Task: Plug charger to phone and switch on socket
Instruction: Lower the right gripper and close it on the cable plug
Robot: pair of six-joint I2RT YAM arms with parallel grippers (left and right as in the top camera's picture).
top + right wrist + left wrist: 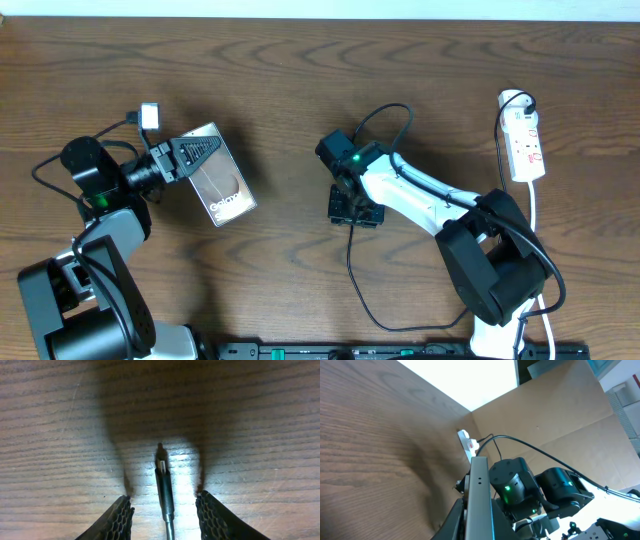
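Overhead: left gripper [196, 153] clamped on phone [226, 190]; right gripper [164, 504] spread astride charger [163, 480]

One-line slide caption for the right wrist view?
Right gripper open over the wooden table, fingers straddling the charger connector, not yet closed on it.

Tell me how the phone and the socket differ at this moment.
The phone is brownish and glossy; the socket is white with red marks. The phone is clamped in the left gripper; the socket lies free on the table, with no gripper near it. The phone is wider, the socket narrower. Both are elongated rectangles.
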